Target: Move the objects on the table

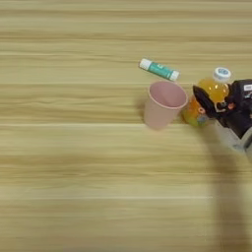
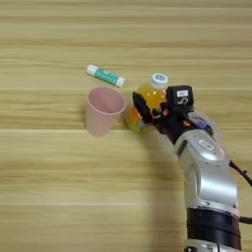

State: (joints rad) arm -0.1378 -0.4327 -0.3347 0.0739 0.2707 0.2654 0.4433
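A small orange juice bottle [image 2: 153, 94] with a white cap leans to the right on the table [image 2: 59, 187], right of centre. My right gripper [image 2: 143, 102] is part open around the bottle; one black finger [image 2: 142, 109] crosses its front and the other is hidden behind it. A pink paper cup [image 2: 103, 110] stands upright just left of the bottle, close to touching it. The white-and-teal glue stick [image 2: 105, 76] lies flat behind the cup. A clear tape roll [image 2: 210, 127] with a purple core shows only partly, behind my wrist.
My silver forearm [image 2: 209, 177] rises from the bottom right and casts a shadow on the wood to its left. The bottle [image 1: 216, 89], cup [image 1: 165, 103] and glue stick [image 1: 158, 69] cluster closely together.
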